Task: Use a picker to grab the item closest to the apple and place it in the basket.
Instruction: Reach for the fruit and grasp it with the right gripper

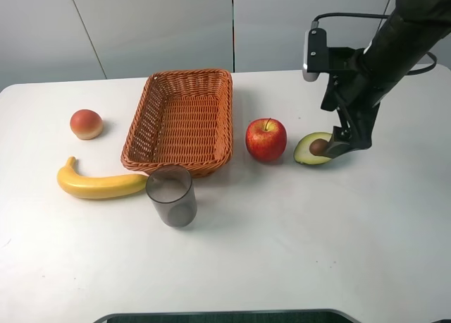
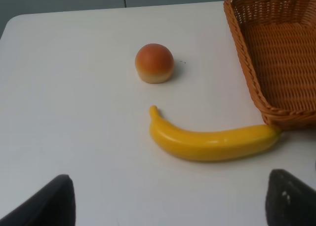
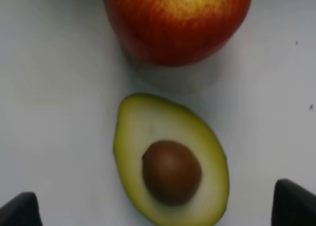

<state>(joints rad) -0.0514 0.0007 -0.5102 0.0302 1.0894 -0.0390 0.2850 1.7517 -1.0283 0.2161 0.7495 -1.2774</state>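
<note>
Avocado half (image 1: 312, 149), high view: cut face up on the counter (image 1: 282, 252), right of centre. It is the loose item nearest the apple (image 1: 266, 139), so judged the target.
Right gripper (image 1: 338, 148), high view: low at the right edge of the fruit, arm slanting in from the upper right. Judged to be placed there to straddle it.
Basket (image 1: 182, 118), high view: centre-left, nothing in it, just left of the apple. The carry looks short.
Other items, high view: banana (image 1: 99, 184), round orange fruit (image 1: 86, 123) and grey cup (image 1: 171, 195) on the left side, well apart from the apple. Not concerned.
Left gripper (image 2: 168, 206), left wrist view: fingers spread wide, nothing between them. It hangs over the banana and a basket corner, clear of the working arm.
Right wrist view, jaws: spread open, one dark tip on either side of the fruit, neither seen touching it. Pit faces the camera, apple just beyond.
Step judged: pre-grasp, closing not yet done.
Risk: the rounded skin may slip under a pinch.
</note>
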